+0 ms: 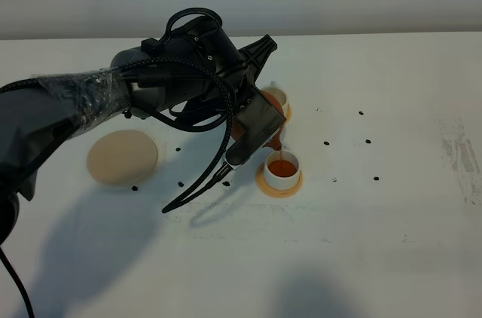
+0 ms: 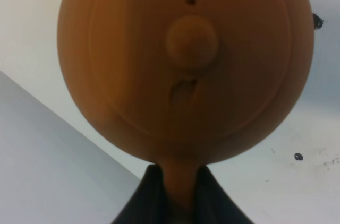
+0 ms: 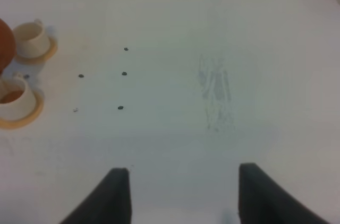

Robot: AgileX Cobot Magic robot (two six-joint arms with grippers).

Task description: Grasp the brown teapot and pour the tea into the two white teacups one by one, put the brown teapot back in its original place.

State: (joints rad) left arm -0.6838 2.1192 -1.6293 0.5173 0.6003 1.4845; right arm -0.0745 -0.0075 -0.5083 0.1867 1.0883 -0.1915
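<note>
Tea [image 1: 279,154] falls in a thin stream from the teapot [image 2: 183,65] into the near cup [image 1: 294,163], which already holds a reddish pool close to its rim. The left gripper [image 2: 179,195] is clamped on the teapot's handle [image 2: 180,179], one dark finger pressed on each side of it. The pot is lifted off the table [image 1: 376,243] and tipped steeply forward, spout down, just above that cup. In the left wrist view its lid faces the camera, with the knob [image 2: 192,42] in the middle and a small vent hole beyond it. From the high camera the gripper and the left arm [image 1: 68,107] hide most of the pot.

The far cup [image 1: 276,96] stands just behind the teapot, upright, its inside showing cream. Each cup sits on its own small orange coaster [image 1: 280,184]. The beige coaster [image 1: 123,157] lies bare on the left of the table, well apart from the cups and partly under the arm.

The right gripper [image 3: 183,195] hangs released above bare tabletop well to the right of the cups, its fingers [image 3: 117,195] spread wide with nothing between them. A few black dots [image 1: 326,143] mark the table between it and the cups.
</note>
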